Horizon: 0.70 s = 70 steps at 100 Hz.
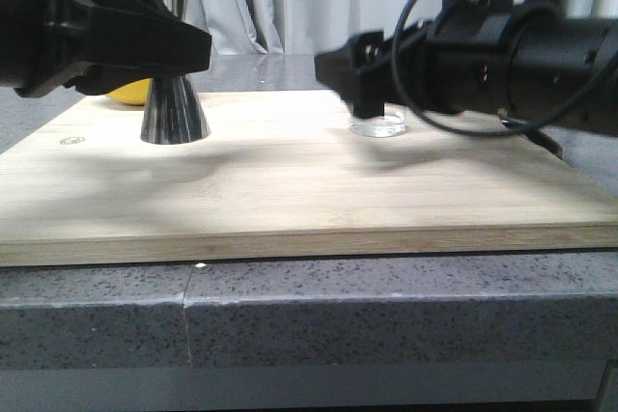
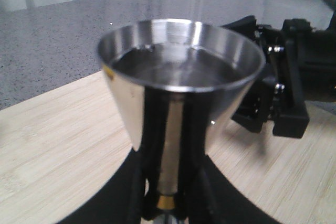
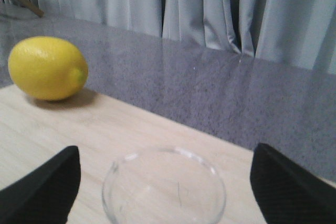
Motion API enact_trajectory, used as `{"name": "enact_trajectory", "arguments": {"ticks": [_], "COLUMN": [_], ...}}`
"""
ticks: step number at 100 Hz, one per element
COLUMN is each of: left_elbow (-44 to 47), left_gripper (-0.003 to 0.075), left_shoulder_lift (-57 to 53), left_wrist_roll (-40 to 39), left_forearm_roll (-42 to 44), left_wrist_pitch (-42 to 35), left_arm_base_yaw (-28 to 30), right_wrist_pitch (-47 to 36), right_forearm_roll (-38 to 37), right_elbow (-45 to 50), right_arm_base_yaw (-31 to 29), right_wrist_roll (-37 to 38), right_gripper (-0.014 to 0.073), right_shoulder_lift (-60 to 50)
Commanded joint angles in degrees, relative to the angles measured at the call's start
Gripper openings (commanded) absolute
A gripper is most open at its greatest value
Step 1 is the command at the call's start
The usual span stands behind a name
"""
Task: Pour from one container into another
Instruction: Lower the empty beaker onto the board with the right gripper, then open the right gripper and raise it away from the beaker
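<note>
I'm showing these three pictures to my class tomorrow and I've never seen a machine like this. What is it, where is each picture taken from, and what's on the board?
It is a robot with two arms, each ending in a two-fingered gripper. The front view looks forward over a wooden board. The other two come from cameras on each wrist.

The left gripper is closed around the narrow waist of a steel jigger, an hourglass-shaped measuring cup held above the board, with liquid in its top cone. The right gripper is open, its black fingers either side of an empty-looking small glass beaker, not touching it. A lemon lies at the board's back edge.
</note>
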Motion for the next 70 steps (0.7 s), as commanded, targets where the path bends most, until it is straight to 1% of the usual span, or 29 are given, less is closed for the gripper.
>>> {"name": "enact_trajectory", "arguments": {"ticks": [1, 17, 43, 59, 70], "left_elbow": [-1.5, -2.0, -5.7, -7.1, -7.4], "left_gripper": [-0.0019, -0.0019, -0.0019, -0.0019, -0.0019], "left_shoulder_lift": [-1.7, -1.7, -1.7, -1.7, -1.7], "left_wrist_roll": [-0.4, -0.4, -0.4, -0.4, -0.4], "left_forearm_roll": [-1.7, -1.7, -1.7, -1.7, -1.7], "left_wrist_pitch": [-5.4, -5.3, -4.6, -4.5, -4.5], "left_arm_base_yaw": [-0.4, -0.4, 0.1, 2.9, 5.0], "right_wrist_pitch": [-4.5, -3.7, -2.7, -0.1, 0.2], "right_forearm_roll": [0.2, 0.2, 0.0, -1.5, -1.5], "right_elbow": [-1.2, -1.2, -1.2, -1.2, -1.2], "right_arm_base_yaw": [-0.3, -0.3, -0.3, -0.1, 0.5], "right_wrist_roll": [-0.5, -0.5, -0.5, -0.5, -0.5], "right_gripper": [0.06, 0.06, 0.0599, 0.0599, 0.0599], "right_shoulder_lift": [-5.5, -11.7, -20.3, -24.4, -26.2]}}
